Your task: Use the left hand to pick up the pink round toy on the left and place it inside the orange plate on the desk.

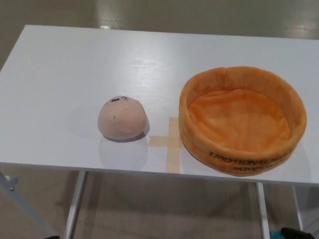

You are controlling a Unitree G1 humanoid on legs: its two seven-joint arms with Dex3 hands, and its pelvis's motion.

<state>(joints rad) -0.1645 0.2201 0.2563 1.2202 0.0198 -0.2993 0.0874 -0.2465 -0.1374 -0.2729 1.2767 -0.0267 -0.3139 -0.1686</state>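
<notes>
A pink round toy (121, 118) with small dark marks on top rests on the white desk (60, 89), left of centre near the front edge. To its right stands an orange plush plate (242, 119) with a raised rim and dark lettering on its front wall; nothing lies inside it. A gap of bare desk separates the toy from the plate. Part of my right hand shows in the bottom right corner of the head view.
A cross of tan tape (172, 141) is stuck to the desk between the toy and the plate. The desk's front edge runs just below both objects, with white metal legs (75, 204) and the floor beneath.
</notes>
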